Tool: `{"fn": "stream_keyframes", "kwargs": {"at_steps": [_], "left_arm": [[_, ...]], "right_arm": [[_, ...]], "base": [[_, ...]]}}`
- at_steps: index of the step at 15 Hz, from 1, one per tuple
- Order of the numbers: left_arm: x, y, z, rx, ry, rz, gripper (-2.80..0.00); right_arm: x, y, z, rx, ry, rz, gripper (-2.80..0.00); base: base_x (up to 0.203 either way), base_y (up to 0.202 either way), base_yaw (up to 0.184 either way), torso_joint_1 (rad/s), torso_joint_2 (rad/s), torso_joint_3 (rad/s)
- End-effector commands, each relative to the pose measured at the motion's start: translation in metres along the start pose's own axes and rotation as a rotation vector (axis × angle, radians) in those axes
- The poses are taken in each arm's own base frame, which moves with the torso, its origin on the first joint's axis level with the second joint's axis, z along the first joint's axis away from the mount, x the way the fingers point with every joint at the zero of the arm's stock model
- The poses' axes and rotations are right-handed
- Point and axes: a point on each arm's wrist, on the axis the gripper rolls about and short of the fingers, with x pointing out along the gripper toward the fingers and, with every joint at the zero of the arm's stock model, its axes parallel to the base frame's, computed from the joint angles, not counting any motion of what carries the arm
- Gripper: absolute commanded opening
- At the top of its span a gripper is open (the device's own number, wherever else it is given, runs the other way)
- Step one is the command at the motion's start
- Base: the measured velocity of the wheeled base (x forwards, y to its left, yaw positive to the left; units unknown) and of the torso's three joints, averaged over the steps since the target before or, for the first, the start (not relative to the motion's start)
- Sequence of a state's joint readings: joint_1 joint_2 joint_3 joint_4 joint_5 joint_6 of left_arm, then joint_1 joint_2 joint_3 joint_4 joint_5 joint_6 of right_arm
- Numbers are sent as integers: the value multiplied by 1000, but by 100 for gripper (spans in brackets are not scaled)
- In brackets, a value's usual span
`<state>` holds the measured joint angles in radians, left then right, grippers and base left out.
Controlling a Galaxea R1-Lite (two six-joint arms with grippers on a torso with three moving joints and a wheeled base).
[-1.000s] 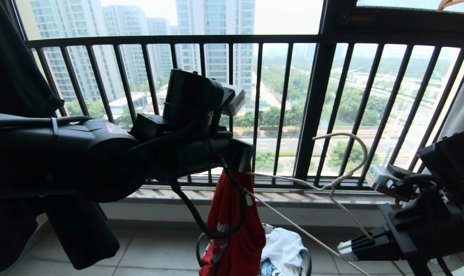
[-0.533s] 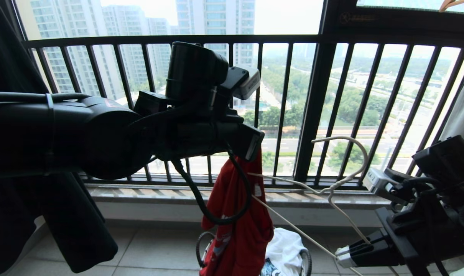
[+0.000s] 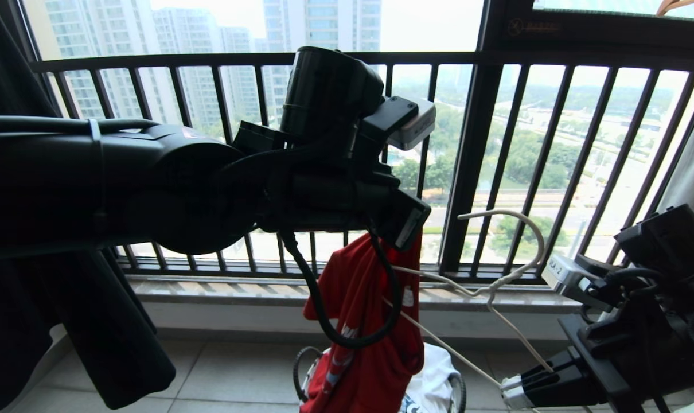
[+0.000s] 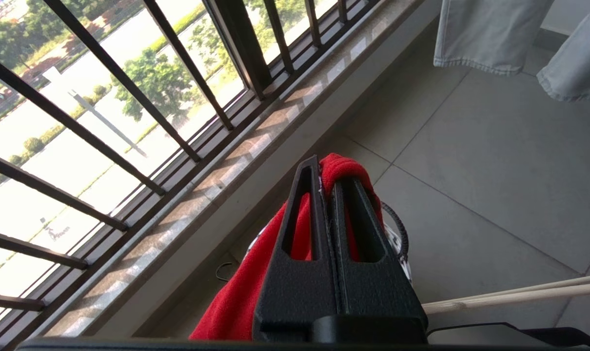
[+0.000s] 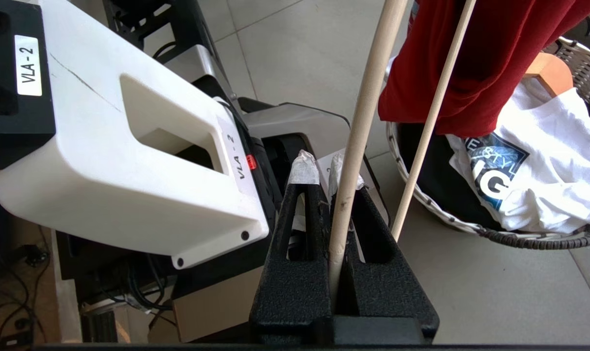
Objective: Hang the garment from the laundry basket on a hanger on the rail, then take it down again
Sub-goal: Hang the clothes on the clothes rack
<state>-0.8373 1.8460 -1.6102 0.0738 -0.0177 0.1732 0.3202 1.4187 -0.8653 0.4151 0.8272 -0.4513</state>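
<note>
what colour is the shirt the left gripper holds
Red, clearest in the left wrist view.

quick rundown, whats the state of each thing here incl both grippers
red short-sleeved T-shirt: lifted, hanging from the left gripper above the basket
thin cream-white wire-like hanger: held off the rail, one end inside the red shirt
small round mesh-rimmed laundry basket: on the floor, white printed T-shirt inside
left gripper: shut on shirt
right gripper: shut on hanger

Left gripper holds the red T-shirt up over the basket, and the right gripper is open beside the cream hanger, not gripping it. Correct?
Not quite. The right gripper is shut on the hanger; the right wrist view shows its fingers clamping the bar. The rest holds: left gripper holds the red T-shirt above the basket.
</note>
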Motion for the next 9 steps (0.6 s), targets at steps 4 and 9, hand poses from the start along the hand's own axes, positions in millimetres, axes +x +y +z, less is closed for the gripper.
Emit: {"fn": "stream_keyframes", "kwargs": {"at_steps": [4, 9], "left_arm": [[-3, -27, 13, -61, -52, -152, -280], [-9, -45, 19, -82, -62, -200, -280]], "right_arm": [[-18, -10, -1, 35, -86, -13, -280], [-20, -11, -1, 38, -141, 74, -280]], "base": [[0, 0, 0, 0, 0, 0], [0, 0, 0, 0, 0, 0]]}}
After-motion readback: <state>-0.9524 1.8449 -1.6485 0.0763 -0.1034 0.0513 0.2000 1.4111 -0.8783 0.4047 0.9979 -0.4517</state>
